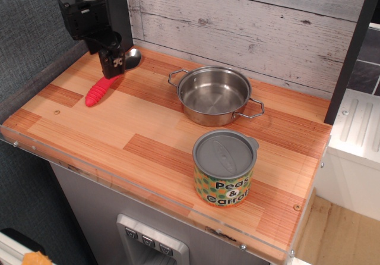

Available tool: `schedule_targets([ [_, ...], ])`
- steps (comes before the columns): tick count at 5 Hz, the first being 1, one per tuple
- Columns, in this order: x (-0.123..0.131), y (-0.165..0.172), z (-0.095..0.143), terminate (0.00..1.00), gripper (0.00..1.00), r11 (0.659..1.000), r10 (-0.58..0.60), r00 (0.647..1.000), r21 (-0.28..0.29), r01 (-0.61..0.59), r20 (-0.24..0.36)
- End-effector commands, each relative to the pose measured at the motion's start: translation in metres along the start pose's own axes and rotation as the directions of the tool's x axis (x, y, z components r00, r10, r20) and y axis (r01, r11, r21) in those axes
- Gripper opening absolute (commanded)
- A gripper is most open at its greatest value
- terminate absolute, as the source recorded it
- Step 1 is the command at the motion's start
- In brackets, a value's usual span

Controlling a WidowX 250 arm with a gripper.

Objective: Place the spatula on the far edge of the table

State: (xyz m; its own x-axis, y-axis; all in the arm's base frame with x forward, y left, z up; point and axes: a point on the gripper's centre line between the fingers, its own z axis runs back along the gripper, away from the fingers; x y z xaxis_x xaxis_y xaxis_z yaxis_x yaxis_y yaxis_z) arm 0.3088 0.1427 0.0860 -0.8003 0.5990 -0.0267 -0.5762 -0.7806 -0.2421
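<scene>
Striped wooden bench (148,140), smooth with a low sheen, edged by a clear plastic rim (119,185). A glossy steel pot (214,95) mirrors the light. The spatula (110,78) pairs a ribbed red plastic handle with a shiny metal bowl. The can (225,168) carries a matt grey plastic lid and printed label. The gripper (113,60) is matt black.

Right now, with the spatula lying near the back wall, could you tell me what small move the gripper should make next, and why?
Probably lift the gripper straight up and clear. The spatula lies flat on the table at its far left corner, metal bowl by the wall, so the placement looks done. The gripper hangs over the middle of the spatula; whether it is open I cannot tell, so rise slowly.
</scene>
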Motion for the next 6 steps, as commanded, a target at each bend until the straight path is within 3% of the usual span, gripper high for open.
schedule_targets([
  [1, -0.023, 0.034, 0.034, 0.0, 1.0, 0.905, -0.425, 0.901, -0.072, 0.419, -0.092],
  [2, -0.032, 0.055, 0.041, 0.0, 1.0, 0.819, -0.571, 0.806, -0.044, 0.572, -0.153],
  [3, -0.03, 0.078, 0.048, 0.0, 1.0, 0.732, -0.673, 0.721, -0.016, 0.681, -0.165],
  [4, -0.023, 0.107, 0.052, 0.0, 1.0, 0.611, -0.784, 0.603, -0.014, 0.791, -0.149],
  [5, -0.008, 0.124, 0.055, 0.0, 1.0, 0.525, -0.848, 0.524, 0.007, 0.851, -0.084],
  [6, 0.016, 0.13, 0.058, 0.0, 1.0, 0.505, -0.858, 0.504, 0.021, 0.863, -0.097],
])
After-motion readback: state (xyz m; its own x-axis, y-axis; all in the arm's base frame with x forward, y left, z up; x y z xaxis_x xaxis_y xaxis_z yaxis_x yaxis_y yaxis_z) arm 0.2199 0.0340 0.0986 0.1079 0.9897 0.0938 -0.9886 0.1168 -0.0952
